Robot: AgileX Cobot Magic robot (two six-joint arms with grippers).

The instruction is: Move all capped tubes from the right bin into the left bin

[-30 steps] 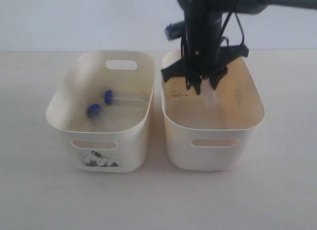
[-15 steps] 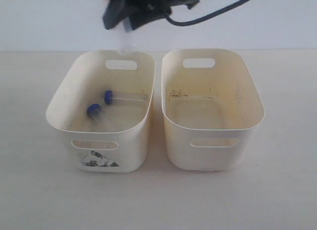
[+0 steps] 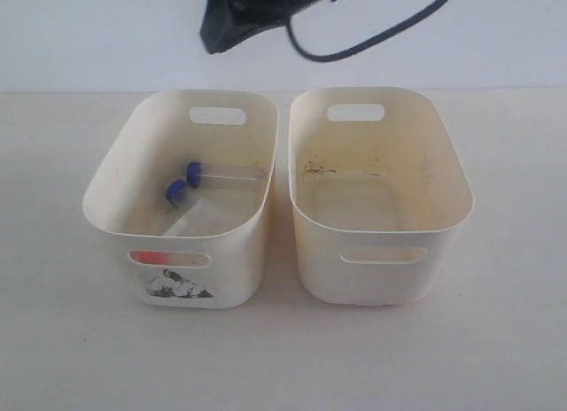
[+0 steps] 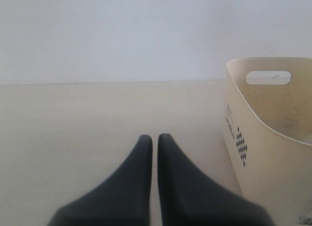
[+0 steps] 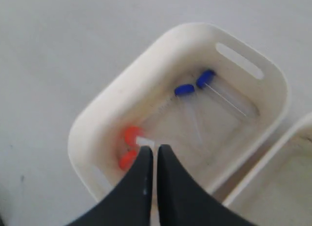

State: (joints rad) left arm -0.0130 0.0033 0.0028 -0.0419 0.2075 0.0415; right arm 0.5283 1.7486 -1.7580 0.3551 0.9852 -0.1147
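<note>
While the right tool (image 5: 152,150) is held above, four capped tubes (image 5: 184,89) are seen in the left bin (image 3: 113,174).
It and the left tool (image 4: 154,138) are clenched, empty.

Exterior view: frontal, raised, tilted down over the stickered cream-white plastic left bin (image 3: 115,163) and the plain right bin (image 3: 443,163).
Left wrist view: low, level, close beside left bin (image 4: 263,153) wall.
Right wrist view: overhead, into left bin (image 5: 141,65).
Shared: left bin.

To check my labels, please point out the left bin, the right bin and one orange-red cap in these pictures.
left bin (image 3: 235,252), exterior view, bare front wall beside the handle slot.
right bin (image 3: 385,283), exterior view, plain front wall below the handle slot.
orange-red cap (image 5: 131,135), right wrist view, middle of the cap.
</note>
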